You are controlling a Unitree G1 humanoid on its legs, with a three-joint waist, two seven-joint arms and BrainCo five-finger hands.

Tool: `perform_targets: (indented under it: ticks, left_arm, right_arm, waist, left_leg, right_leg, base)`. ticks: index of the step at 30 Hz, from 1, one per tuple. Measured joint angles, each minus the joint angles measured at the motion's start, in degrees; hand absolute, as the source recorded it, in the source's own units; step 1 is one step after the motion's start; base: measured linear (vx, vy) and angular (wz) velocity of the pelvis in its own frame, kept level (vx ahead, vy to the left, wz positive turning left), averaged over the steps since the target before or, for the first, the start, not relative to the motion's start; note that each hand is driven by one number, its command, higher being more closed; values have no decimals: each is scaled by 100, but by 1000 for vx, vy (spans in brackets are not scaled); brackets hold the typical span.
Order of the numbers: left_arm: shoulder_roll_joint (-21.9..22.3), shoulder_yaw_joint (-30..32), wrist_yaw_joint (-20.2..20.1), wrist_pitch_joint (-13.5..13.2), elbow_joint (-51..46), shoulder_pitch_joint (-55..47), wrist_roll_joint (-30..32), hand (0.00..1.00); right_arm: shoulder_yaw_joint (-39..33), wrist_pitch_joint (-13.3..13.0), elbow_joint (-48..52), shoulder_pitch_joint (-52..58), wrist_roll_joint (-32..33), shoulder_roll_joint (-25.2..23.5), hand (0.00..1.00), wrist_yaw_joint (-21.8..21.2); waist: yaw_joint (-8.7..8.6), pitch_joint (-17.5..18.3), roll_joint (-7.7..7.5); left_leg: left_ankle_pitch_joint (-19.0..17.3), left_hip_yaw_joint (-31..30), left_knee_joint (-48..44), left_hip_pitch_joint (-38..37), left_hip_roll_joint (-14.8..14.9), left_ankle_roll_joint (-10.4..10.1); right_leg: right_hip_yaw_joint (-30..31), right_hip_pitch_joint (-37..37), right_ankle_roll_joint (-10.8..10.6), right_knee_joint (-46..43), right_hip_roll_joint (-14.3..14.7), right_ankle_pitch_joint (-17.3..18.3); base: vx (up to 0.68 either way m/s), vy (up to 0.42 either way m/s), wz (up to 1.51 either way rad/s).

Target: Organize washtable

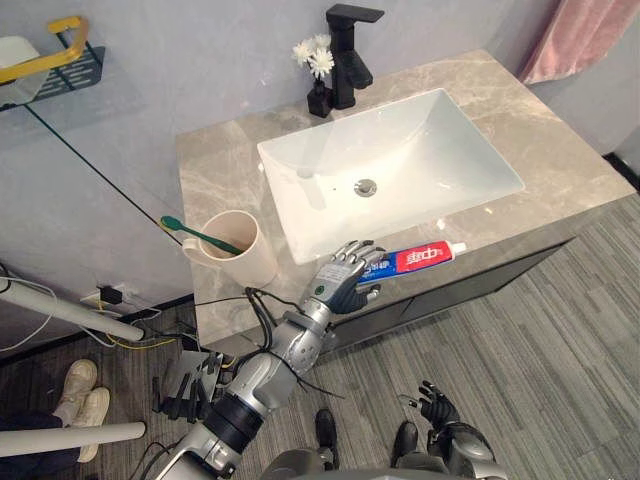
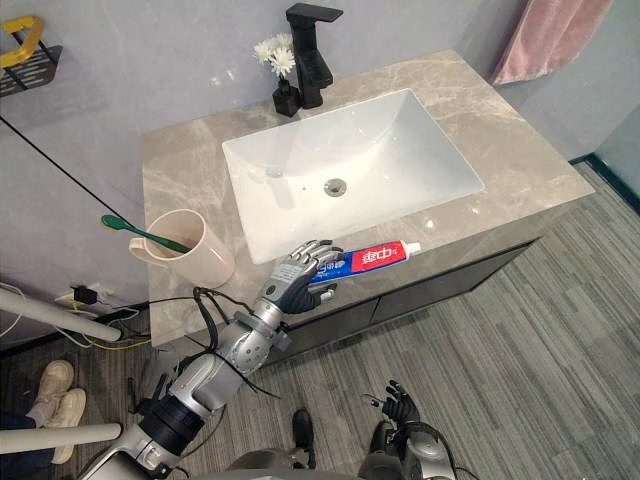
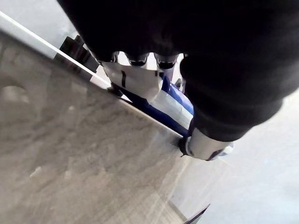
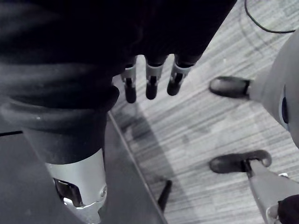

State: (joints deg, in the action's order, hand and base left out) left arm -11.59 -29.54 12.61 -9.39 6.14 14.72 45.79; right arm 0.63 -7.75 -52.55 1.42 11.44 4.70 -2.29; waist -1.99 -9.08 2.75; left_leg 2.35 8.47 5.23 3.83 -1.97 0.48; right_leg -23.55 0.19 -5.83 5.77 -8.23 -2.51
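A red, white and blue toothpaste tube (image 1: 418, 258) lies along the front edge of the marble countertop (image 1: 560, 150), below the sink. My left hand (image 1: 343, 277) is at the tube's blue end, fingers curled over it and thumb under it. In the left wrist view the blue tube (image 3: 174, 101) sits between the fingers and the thumb (image 3: 205, 145). A beige cup (image 1: 243, 252) with a green toothbrush (image 1: 196, 233) in it stands at the counter's front left corner, left of the hand. My right hand (image 1: 438, 404) hangs low beside me, its fingers (image 4: 150, 85) relaxed over the floor and holding nothing.
The white sink basin (image 1: 430, 150) takes up the counter's middle, with a black faucet (image 1: 350, 50) and a small black vase of white flowers (image 1: 318, 78) behind it. A wire shelf with a yellow rail (image 1: 60, 55) hangs at left. A pink towel (image 1: 580, 35) hangs at right. A person's shoes (image 1: 80, 390) are on the floor at left.
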Motion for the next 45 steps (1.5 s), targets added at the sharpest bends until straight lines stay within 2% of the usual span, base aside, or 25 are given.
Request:
perform_targets:
  ticks: [6, 9, 12, 17, 21, 27, 35, 38, 42, 45]
  left_arm:
    - [59, 113, 220, -1, 39, 1, -9, 100]
    - [235, 217, 257, 6, 15, -31, -80, 100]
    - [321, 285, 250, 43, -10, -29, -426, 100]
    - [427, 499, 207, 405, -312, -38, -1144, 100]
    - [445, 639, 122, 519, -916, -155, -1588, 100]
    - [539, 615, -21, 433, -1912, -155, -2326, 100]
    - [696, 521, -138, 384, -2114, -154, -2743, 100]
    - [697, 541, -138, 385, -2308, -149, -2780, 100]
    - [699, 856, -133, 388, -2651, -138, -2781, 100]
    - [699, 1045, -126, 386, -2843, -137, -2779, 100]
  right_arm:
    - [105, -94, 66, 8, 45, 10, 0, 100]
    - [177, -96, 132, 6, 44, 4, 0, 107]
    - [218, -101, 202, -2, 45, -55, 0, 115]
    - [267, -102, 175, 48, 40, -100, 0, 105]
    - [267, -97, 100, 148, 19, -96, 0, 90]
    - [282, -97, 84, 157, -33, -98, 0, 67]
    - [396, -96, 224, 243, -31, -86, 0, 69]
    - [391, -71, 922, 576, -30, -128, 0, 96]
    - [369, -83, 3103, 1292, 107, -321, 0, 81]
    - [316, -110, 4459, 1632, 168, -489, 0, 6]
  waist:
    - [-24, -21, -20]
    - [-30, -34, -20]
    - [-35, -86, -33]
    - [-40, -113, -45]
    - [-19, -114, -48]
    - [-6, -114, -49]
    - [62, -101, -32]
    - [117, -75, -32]
    - [35, 58, -52]
    - [-21, 131, -128]
  left_leg:
    - [2, 12, -1, 6, 0, 3]
    - [1, 8, -1, 5, 0, 4]
    - [2, 4, -9, -2, -1, 4]
    - [1, 4, -27, 22, 0, 4]
    - [0, 21, -53, 75, 0, 2]
    - [-11, 19, -179, 72, 2, -8]
    - [-38, 120, -211, 28, 68, 6]
    - [-36, 187, -204, 31, 103, 6]
    - [-48, 365, -203, -20, 137, 3]
    - [-80, 462, -204, -85, 180, -17]
  right_leg:
    - [13, -28, -1, -14, 5, 0]
    - [3, 9, -1, -15, 6, 0]
    - [-2, 23, -1, -15, 5, 0]
    - [9, 9, -1, -17, -3, 1]
    - [20, -24, -1, -18, -12, 1]
    - [34, 40, 4, -19, -24, 3]
    - [143, 18, 50, -83, 14, -1]
    - [203, -24, 71, -80, 45, -16]
    - [348, -47, 90, -77, 83, -33]
    - [455, -31, 103, -74, 122, -42]
  base:
    - [27, 7, -5]
    - [39, 6, 1]
    - [0, 0, 0]
    - [0, 0, 0]
    - [0, 1, 1]
    - [0, 0, 0]
    - [-46, 11, -7]
    - [-26, -6, -14]
    - [10, -6, -20]
    - [-6, -14, -22]
